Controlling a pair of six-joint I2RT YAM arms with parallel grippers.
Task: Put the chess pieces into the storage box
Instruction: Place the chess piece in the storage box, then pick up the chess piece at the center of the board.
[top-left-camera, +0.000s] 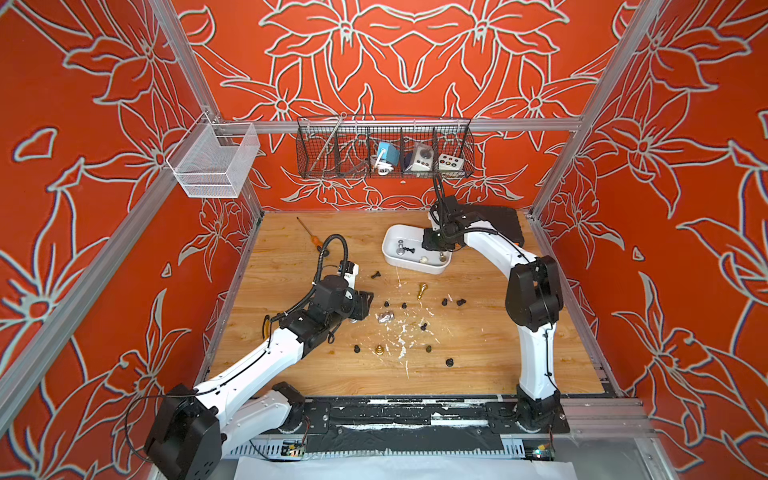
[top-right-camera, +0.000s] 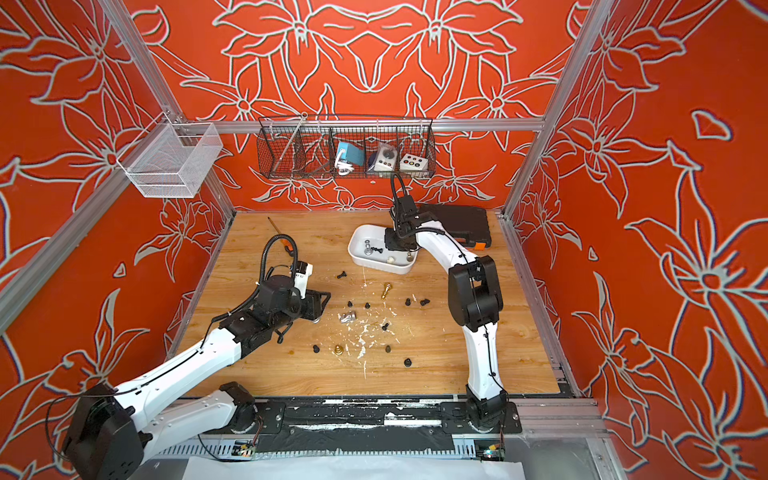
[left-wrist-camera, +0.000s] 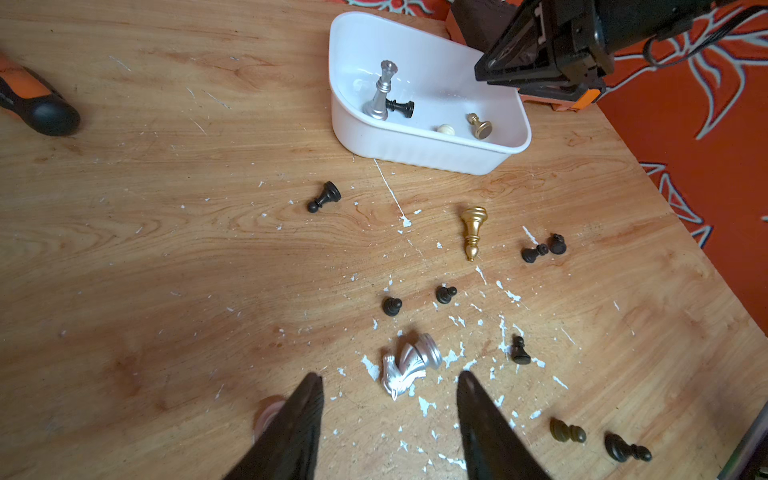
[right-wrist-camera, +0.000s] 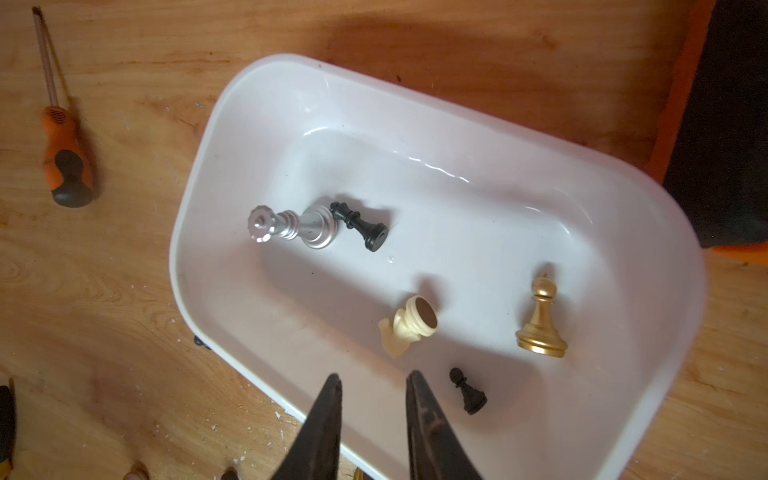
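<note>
Inspector: Storage box (right-wrist-camera: 457, 137) white. Inside: silver queen (right-wrist-camera: 291, 224), black pawn (right-wrist-camera: 467, 390), cream knight (right-wrist-camera: 409, 326), gold bishop (right-wrist-camera: 540, 320).
Clerk: Noted. Table (top-left-camera: 478, 374) light wood-grain, white-flecked. Walls (top-left-camera: 415, 54) orange-red, pale floral outline. Screwdriver (right-wrist-camera: 66, 162) orange and black.

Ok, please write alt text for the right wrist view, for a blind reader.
The right gripper, open and empty, hangs over the white storage box, which holds five chess pieces: silver, cream, gold and two black. A screwdriver lies on the wooden table beside it.

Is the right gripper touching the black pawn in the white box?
Apart: the right wrist view shows bare box floor between right gripper and pawn.
</note>
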